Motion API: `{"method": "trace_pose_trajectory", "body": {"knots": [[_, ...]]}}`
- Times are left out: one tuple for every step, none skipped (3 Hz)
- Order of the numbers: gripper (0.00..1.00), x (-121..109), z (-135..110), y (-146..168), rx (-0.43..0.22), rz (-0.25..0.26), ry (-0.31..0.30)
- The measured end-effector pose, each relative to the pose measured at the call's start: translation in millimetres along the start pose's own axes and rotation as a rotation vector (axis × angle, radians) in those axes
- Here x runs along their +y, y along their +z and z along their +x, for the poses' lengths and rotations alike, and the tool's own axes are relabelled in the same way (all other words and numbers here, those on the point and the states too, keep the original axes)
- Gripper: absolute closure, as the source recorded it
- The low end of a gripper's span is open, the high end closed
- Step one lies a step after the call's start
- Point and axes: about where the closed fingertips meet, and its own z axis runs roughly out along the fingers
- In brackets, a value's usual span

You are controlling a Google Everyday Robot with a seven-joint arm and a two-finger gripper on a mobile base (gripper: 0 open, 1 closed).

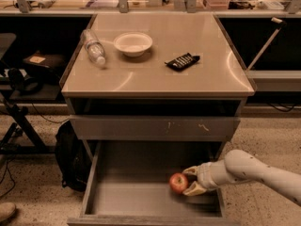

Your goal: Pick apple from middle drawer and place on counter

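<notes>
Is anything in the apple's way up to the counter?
Nothing visible is. The gripper is right at the apple in the open drawer; the counter has bare room in front of the bowl.

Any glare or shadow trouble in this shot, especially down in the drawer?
Camera view: warm orange cast overall. Soft glare streaks on the counter near the bowl. The drawer is dimmer, darkest at the back, but the apple and the tool at its right are plainly visible.

Single camera, high in front, looks down closely: glossy beige counter (160, 74), deep grey metal drawer (136, 197), pale gripper (188, 181) inside at right.
</notes>
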Motion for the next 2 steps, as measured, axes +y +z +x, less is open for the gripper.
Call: {"method": "trace_pose_trajectory", "body": {"knots": [[1.00, 1, -18, -61, -0.018, 0.057, 0.007], [1.00, 0, -35, -135, 0.001, 0.125, 0.006]]}}
